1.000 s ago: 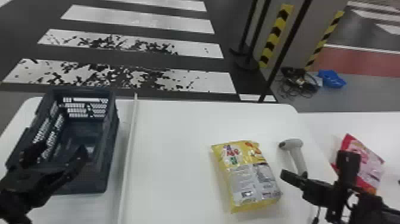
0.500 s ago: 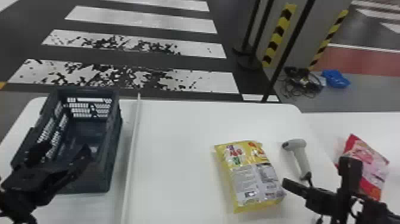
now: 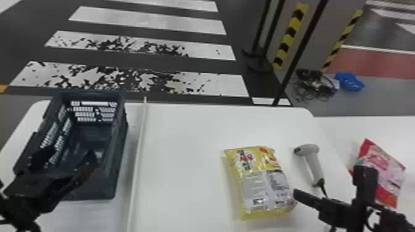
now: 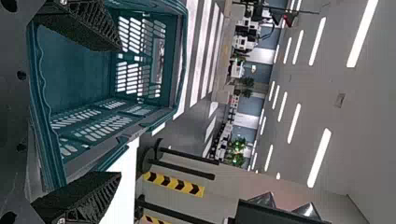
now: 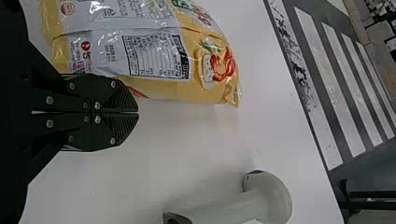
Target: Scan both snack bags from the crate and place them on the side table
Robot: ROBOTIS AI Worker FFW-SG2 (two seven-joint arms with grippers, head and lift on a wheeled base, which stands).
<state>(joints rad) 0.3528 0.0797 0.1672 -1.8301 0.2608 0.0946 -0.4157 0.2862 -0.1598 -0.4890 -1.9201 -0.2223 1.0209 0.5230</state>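
Two white surfaces, the main table (image 3: 185, 154) and the side table (image 3: 336, 132), carry everything: crate (image 3: 119, 154) and yellow bag (image 3: 262, 185) on the first, smaller red bag (image 3: 386, 163) on the second. I judge the yellow one light, soft and slippery, its filling crushable, so I'd pinch gently across its plump middle. My left hand (image 4: 120, 112) is spread at the crate; my right hand (image 5: 138, 112), closed and empty beside the yellow bag, must open first.

Bright ceiling lights (image 4: 319, 158), glints on yellow bag (image 3: 261, 185), soft shadows
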